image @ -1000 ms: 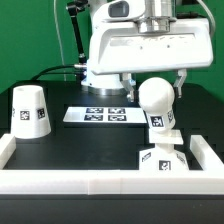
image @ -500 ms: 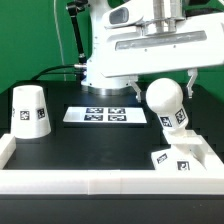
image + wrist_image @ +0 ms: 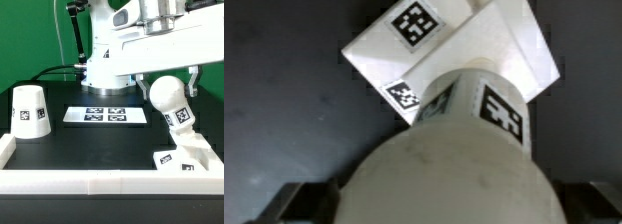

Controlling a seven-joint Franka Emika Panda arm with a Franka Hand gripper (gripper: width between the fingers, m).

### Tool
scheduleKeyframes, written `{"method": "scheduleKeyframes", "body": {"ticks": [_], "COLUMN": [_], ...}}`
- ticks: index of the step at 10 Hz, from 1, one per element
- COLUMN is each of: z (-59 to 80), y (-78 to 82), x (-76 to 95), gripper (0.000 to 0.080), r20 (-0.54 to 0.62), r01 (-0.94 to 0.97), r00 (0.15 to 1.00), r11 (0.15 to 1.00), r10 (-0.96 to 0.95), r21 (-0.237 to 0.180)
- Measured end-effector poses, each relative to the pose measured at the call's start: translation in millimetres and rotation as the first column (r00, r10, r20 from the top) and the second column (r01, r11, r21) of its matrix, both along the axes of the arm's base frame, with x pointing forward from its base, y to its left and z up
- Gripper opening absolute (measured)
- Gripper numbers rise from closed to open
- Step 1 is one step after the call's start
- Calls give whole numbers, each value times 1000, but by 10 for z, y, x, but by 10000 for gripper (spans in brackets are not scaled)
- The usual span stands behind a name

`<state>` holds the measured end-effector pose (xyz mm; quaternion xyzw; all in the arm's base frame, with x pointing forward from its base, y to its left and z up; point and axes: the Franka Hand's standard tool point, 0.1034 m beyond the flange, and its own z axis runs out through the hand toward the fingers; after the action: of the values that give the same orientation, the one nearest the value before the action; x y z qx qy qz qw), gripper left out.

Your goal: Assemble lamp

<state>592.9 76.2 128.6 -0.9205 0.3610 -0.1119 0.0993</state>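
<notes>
My gripper (image 3: 168,82) is shut on the round white bulb (image 3: 167,99), which is tilted with its tagged neck pointing down toward the exterior view's right. The bulb's neck sits in the top of the small square base (image 3: 183,157), which lies on the black table near the front right corner. In the wrist view the bulb (image 3: 446,160) fills the foreground and its neck points at the base (image 3: 455,45) below. The tapered cup-shaped shade (image 3: 29,109) stands upside down on the exterior view's left, apart from the gripper.
The marker board (image 3: 106,115) lies flat in the middle of the table. A low white wall (image 3: 90,181) runs along the front and sides of the table. The robot's white body (image 3: 115,50) and cables stand at the back.
The gripper has carried the bulb toward the exterior view's right. The base has also shifted to the right, closer to the corner.
</notes>
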Motion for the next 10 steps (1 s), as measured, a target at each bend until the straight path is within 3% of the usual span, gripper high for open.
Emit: {"method": "scheduleKeyframes", "body": {"ticks": [5, 10], "z": [-24, -17], "y": [1, 48], "x": [-27, -33], "gripper": [577, 577], "r20": [-64, -199], "r01": [295, 589], "r00": [955, 804], "r11": [952, 797], "r10": [-290, -560], "r21": [86, 137]}}
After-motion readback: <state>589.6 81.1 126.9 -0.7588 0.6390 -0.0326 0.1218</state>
